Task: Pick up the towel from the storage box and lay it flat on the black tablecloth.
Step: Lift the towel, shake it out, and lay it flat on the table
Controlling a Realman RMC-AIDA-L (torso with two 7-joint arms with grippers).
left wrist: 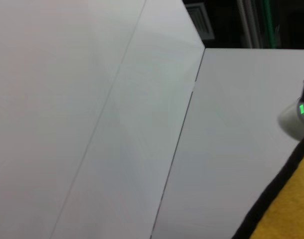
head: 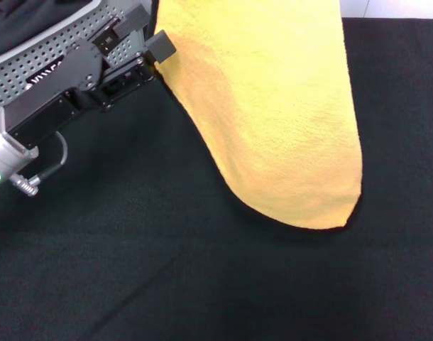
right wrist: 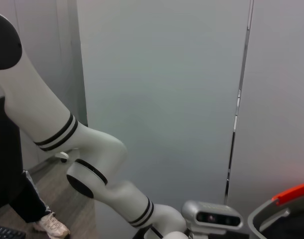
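Left hand (head: 157, 58) pinching towel (head: 273, 121) edge, yellow-orange fluffy side, black trim, hanging over black tablecloth (head: 167, 270)

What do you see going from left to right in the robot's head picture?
storage box → left gripper, pinching the towel's edge → towel hanging with its yellow side showing → bare black tablecloth.

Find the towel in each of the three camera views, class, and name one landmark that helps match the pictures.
Head view: the towel hangs from the top centre, yellow side showing, over the black tablecloth, the left hand at its edge.
Left wrist view: only a yellow corner with black trim, at the lower right.
Right wrist view: not in it.
Shared landmark: the towel's black-trimmed edge, in the head and left wrist views.
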